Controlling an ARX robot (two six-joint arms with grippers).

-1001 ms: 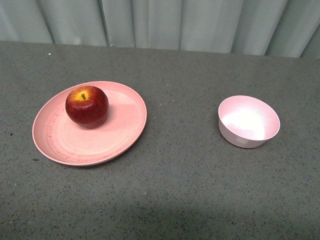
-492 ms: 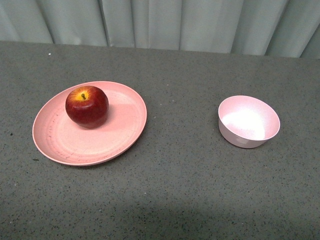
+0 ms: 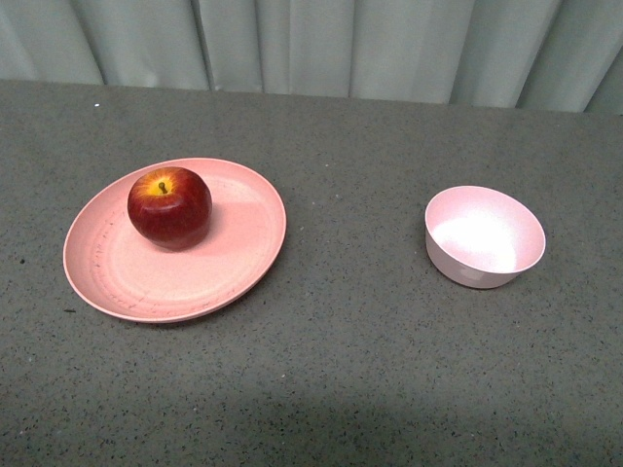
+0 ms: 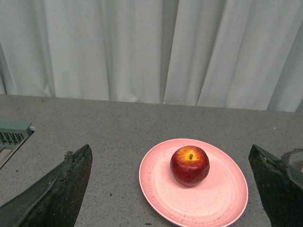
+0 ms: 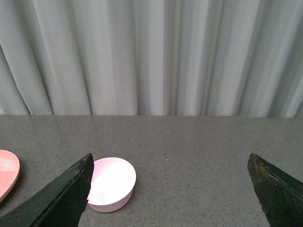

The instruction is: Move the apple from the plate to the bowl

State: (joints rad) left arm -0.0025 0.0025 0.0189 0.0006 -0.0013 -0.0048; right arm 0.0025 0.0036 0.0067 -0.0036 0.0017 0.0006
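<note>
The dark-red apple [image 3: 169, 206] with a yellow patch at its stem sits on the salmon-pink plate [image 3: 219, 268], left of the table's middle. The small pale pink bowl [image 3: 484, 236] stands empty to the right, well apart from the plate. Neither gripper shows in the front view. In the left wrist view the open left gripper [image 4: 175, 189] is held back from the apple [image 4: 190, 165] and plate [image 4: 213, 198], its dark fingers [image 4: 61, 189] wide apart. In the right wrist view the open right gripper [image 5: 173, 191] faces the table with the bowl [image 5: 111, 183] by one finger.
The grey speckled table [image 3: 350, 341] ends at a pale curtain [image 3: 311, 44] at the back. A grey-green device [image 4: 12, 137] shows at the edge of the left wrist view. The plate's edge [image 5: 7, 172] shows in the right wrist view.
</note>
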